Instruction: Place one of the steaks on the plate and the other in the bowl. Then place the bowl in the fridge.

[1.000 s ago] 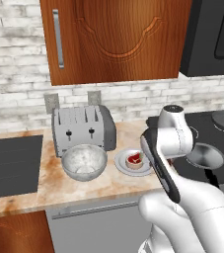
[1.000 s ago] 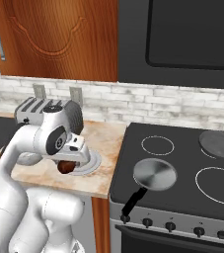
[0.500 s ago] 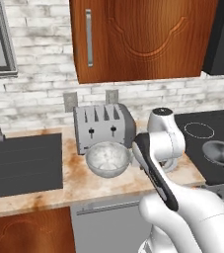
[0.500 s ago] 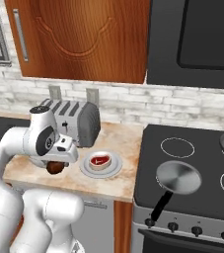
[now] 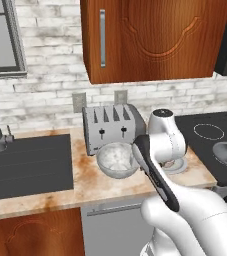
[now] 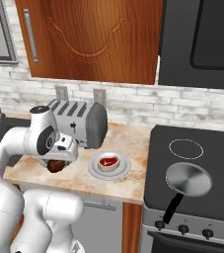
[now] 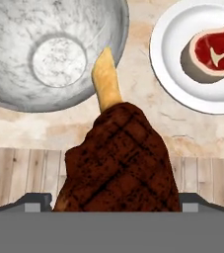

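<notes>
At lower centre of the hand view, dark brown steak (image 7: 119,163) between wide-spread jaws of gripper (image 7: 116,200), apparently gripped. Upper left, stone bowl (image 7: 49,49), bare inside. Upper right, plate (image 7: 168,74) bearing 1 red steak (image 7: 212,52).

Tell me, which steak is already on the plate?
The red steak, lying on the plate. The brown steak sits between the gripper's fingers.
</notes>
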Tool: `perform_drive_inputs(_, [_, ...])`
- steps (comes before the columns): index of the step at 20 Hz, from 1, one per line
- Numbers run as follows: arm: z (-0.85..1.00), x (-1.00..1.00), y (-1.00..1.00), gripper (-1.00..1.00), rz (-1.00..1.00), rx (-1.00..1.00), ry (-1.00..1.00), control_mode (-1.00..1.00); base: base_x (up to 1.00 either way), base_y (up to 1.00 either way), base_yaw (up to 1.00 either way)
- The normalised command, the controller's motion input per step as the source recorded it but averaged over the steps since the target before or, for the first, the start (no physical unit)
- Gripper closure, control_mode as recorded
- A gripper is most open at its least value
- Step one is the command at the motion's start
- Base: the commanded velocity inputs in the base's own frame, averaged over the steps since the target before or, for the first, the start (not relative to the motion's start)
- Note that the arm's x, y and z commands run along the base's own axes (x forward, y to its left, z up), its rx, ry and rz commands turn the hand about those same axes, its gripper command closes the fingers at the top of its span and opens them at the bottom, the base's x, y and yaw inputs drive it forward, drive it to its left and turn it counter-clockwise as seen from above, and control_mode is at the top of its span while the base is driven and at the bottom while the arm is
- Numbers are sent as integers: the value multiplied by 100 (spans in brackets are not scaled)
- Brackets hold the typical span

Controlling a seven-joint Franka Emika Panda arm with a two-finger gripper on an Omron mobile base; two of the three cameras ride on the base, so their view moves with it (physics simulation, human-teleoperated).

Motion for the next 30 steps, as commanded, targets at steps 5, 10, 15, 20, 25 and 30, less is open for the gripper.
perform_drive_inputs(5, [19, 56, 61, 100, 0, -1, 2, -100, 0, 0, 0])
perform_drive_inputs(10, [38, 74, 33, 100, 0, 0, 5, -100, 0, 0, 0])
perform_drive_inputs(15, [-7, 84, 38, 100, 0, 0, 1, -100, 0, 0, 0])
perform_drive_inputs(20, [-33, 17, 15, 100, 0, 0, 0, -100, 0, 0, 0])
perform_drive_inputs(25, [-22, -29, 0, 100, 0, 0, 0, -100, 0, 0, 0])
perform_drive_inputs(30, [-33, -26, 0, 100, 0, 0, 0, -100, 0, 0, 0])
